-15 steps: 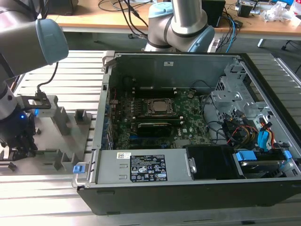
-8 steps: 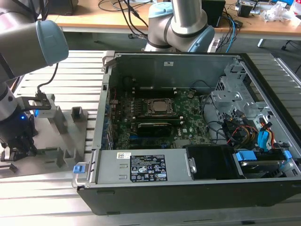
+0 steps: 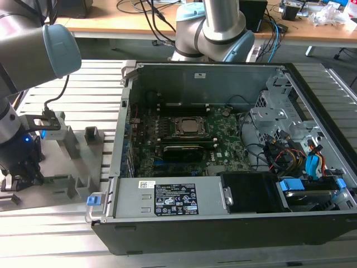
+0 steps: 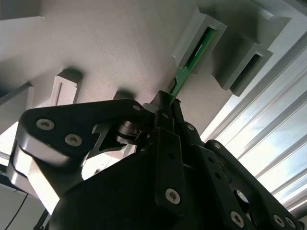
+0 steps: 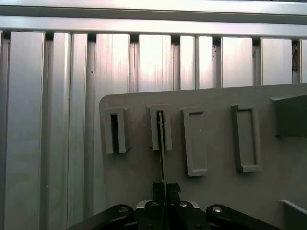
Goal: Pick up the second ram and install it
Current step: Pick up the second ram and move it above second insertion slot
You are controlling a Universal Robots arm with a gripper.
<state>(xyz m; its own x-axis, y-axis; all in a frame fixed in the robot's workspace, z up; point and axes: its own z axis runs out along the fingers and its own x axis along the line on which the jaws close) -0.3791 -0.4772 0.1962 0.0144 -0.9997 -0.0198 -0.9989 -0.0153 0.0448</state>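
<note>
The second ram (image 4: 192, 55) is a thin green stick, seen edge-on in the first wrist view (image 5: 163, 153). Its far end sits in a narrow slot of the grey slotted tray (image 5: 129, 177), and its near end lies between my fingers. In both wrist views my gripper (image 4: 168, 103) (image 5: 164, 188) is shut on the stick. In the exterior view my gripper (image 3: 22, 177) hangs low over the tray (image 3: 72, 167) at the exterior view's left, outside the open computer case. The green motherboard (image 3: 223, 151) lies inside that case.
The open black computer case (image 3: 223, 223) has a tall metal side wall (image 3: 120, 162) next to the tray. Several other slot holders (image 5: 195, 141) stand up from the tray. A ribbed aluminium table (image 5: 48, 120) lies around it. A second robot arm's base (image 3: 215, 28) stands behind the case.
</note>
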